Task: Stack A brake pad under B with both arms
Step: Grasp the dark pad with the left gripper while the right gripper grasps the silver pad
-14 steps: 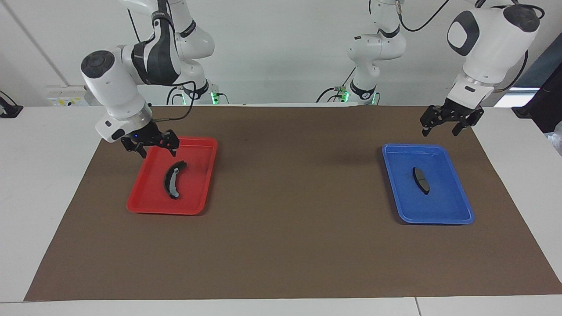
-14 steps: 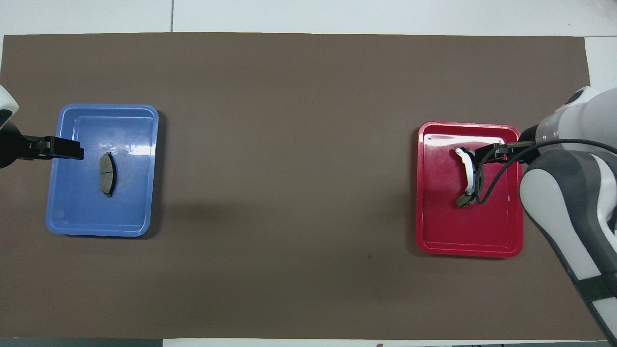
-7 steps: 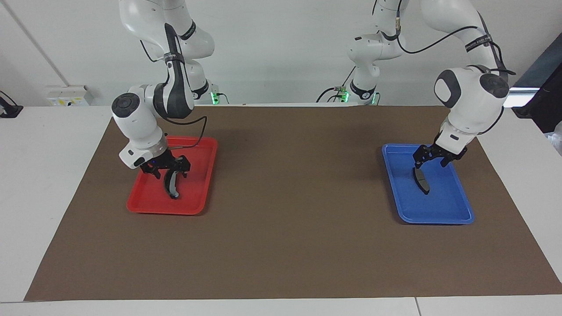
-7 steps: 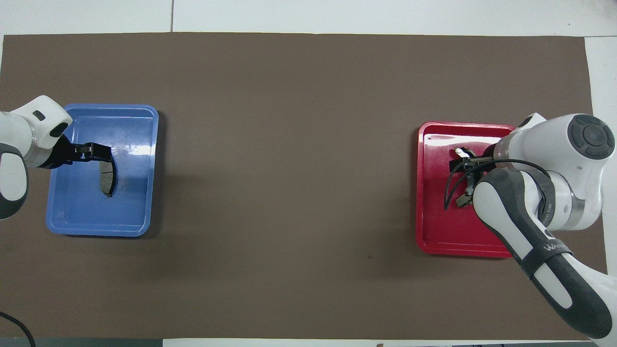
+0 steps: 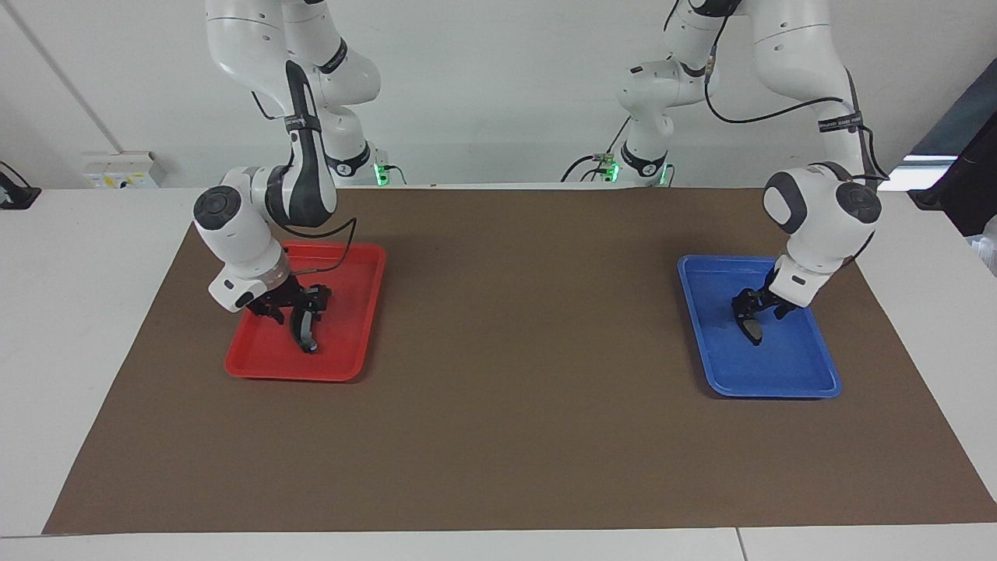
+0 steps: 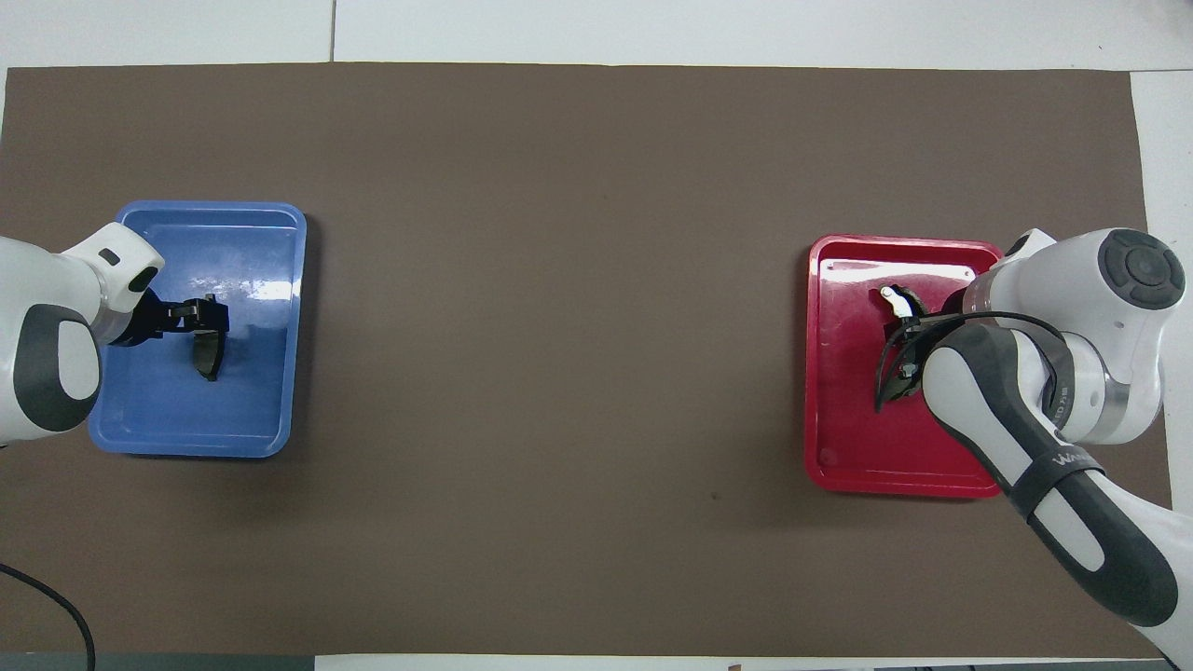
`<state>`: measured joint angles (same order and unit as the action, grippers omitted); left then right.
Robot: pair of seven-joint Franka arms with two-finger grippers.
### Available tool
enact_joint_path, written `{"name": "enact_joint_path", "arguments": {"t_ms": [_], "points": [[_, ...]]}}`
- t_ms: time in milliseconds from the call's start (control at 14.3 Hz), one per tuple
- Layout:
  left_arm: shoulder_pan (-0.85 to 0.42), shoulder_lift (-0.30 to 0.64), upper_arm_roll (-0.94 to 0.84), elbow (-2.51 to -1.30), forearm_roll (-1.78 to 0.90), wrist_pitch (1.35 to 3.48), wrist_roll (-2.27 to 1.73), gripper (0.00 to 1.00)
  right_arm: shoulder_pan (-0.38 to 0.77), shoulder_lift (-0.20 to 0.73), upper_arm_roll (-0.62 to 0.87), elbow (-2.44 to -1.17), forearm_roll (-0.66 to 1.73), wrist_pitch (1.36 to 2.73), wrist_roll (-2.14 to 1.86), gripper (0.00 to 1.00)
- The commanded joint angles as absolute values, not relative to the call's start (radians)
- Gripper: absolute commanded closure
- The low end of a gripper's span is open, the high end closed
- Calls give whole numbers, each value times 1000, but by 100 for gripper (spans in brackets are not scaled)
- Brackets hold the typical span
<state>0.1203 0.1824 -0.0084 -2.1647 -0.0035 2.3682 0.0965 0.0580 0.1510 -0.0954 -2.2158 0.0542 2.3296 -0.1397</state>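
The short dark A brake pad (image 5: 755, 333) lies in the blue tray (image 5: 794, 366) at the left arm's end of the table. My left gripper (image 5: 754, 310) is down in that tray, fingers spread over the pad's middle; the pad (image 6: 207, 359) also shows below the gripper (image 6: 207, 317) in the overhead view. The curved B piece (image 5: 305, 336) with its light grey strip lies in the red tray (image 5: 350, 343) at the right arm's end. My right gripper (image 5: 300, 305) is down over its middle, fingers spread. The right arm hides most of B (image 6: 893, 298) from above.
Both trays (image 6: 242, 410) (image 6: 839, 447) sit on a brown mat (image 5: 514, 374) that covers most of the white table. The mat's wide middle between the trays is bare.
Both arms have come down from above the trays' nearer edges into the trays. Each gripper has lowered over the middle of its brake piece. Neither piece has moved.
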Motion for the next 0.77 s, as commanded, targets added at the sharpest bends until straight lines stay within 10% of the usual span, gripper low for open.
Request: {"name": "enact_joint_path", "arguments": {"t_ms": [0, 70, 280, 559, 699], "points": [[129, 169, -12, -2233, 9, 2440, 97, 11, 51, 140, -89, -2238, 61, 2349, -163, 37], [129, 169, -12, -2235, 9, 2442, 98, 16, 49, 143, -89, -2240, 61, 2350, -164, 37], [129, 167, -12, -2230, 9, 2424, 95, 85, 55, 152, -89, -2240, 61, 2359, -164, 47], [146, 137, -14, -2195, 9, 2341, 107, 99, 51, 153, -89, -2227, 60, 2327, -172, 100], [134, 100, -15, -2125, 9, 2205, 104, 99, 52, 156, -89, -2182, 60, 2269, -172, 100]]}}
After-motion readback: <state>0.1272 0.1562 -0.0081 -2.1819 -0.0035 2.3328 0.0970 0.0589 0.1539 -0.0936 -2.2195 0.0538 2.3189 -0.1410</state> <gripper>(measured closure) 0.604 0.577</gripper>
